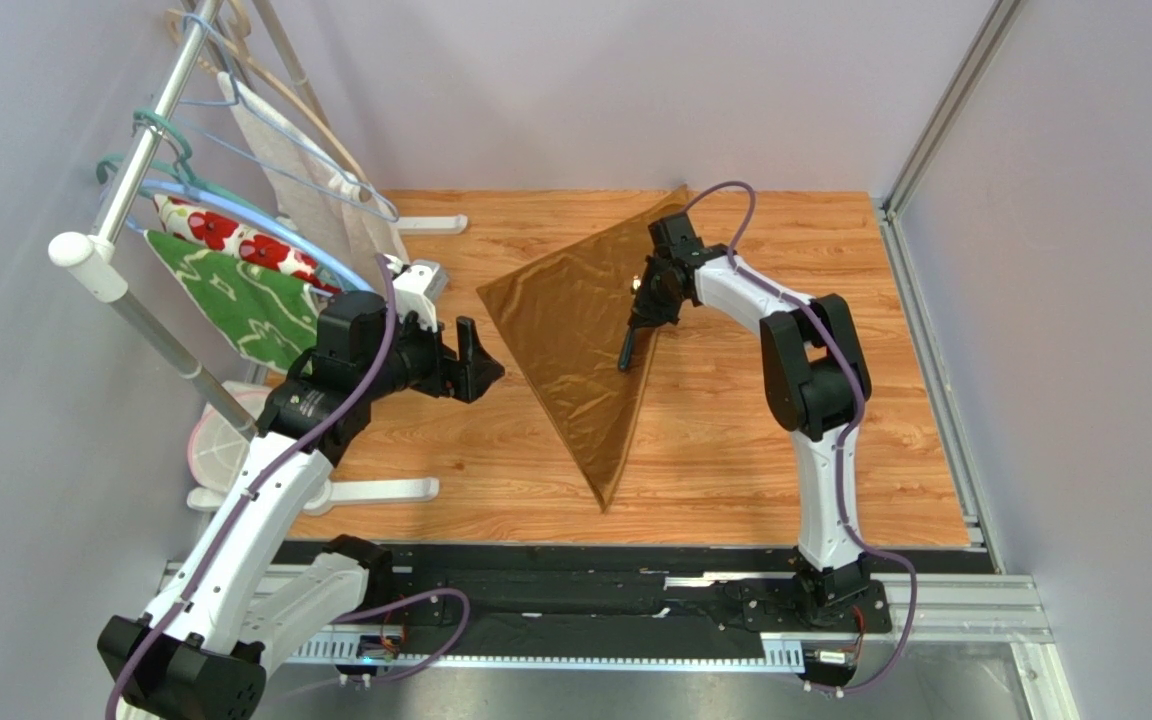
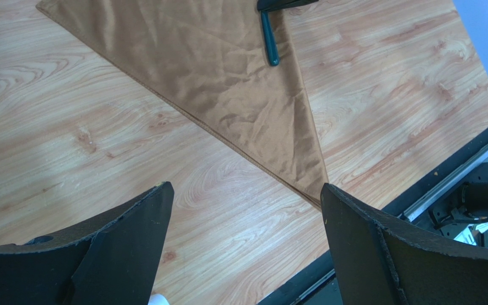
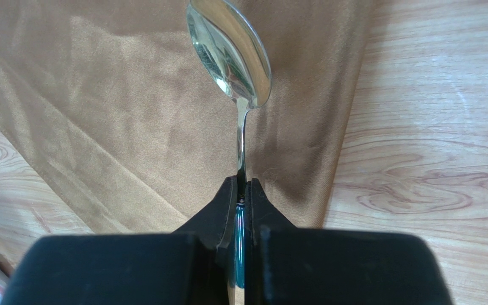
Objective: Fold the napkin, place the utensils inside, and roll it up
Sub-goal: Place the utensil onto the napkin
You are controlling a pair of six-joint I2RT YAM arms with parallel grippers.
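Note:
The golden-brown napkin (image 1: 575, 323) lies on the wooden table, folded into a triangle with one point toward the near edge; it also shows in the left wrist view (image 2: 215, 82) and the right wrist view (image 3: 100, 114). My right gripper (image 1: 651, 296) (image 3: 243, 184) is shut on a spoon (image 3: 230, 51) with a teal handle (image 2: 269, 44) and holds it over the napkin's right edge. In the right wrist view the bowl points away from the fingers. My left gripper (image 1: 477, 365) (image 2: 246, 187) is open and empty over bare wood, left of the napkin. I see no other utensils.
A drying rack with hangers stands at the left. On it hang a green leaf-patterned cloth (image 1: 237, 293) and a white cloth with red flowers (image 1: 229, 233). Its white feet (image 1: 387, 489) rest on the table. A black rail (image 1: 612, 563) runs along the near edge.

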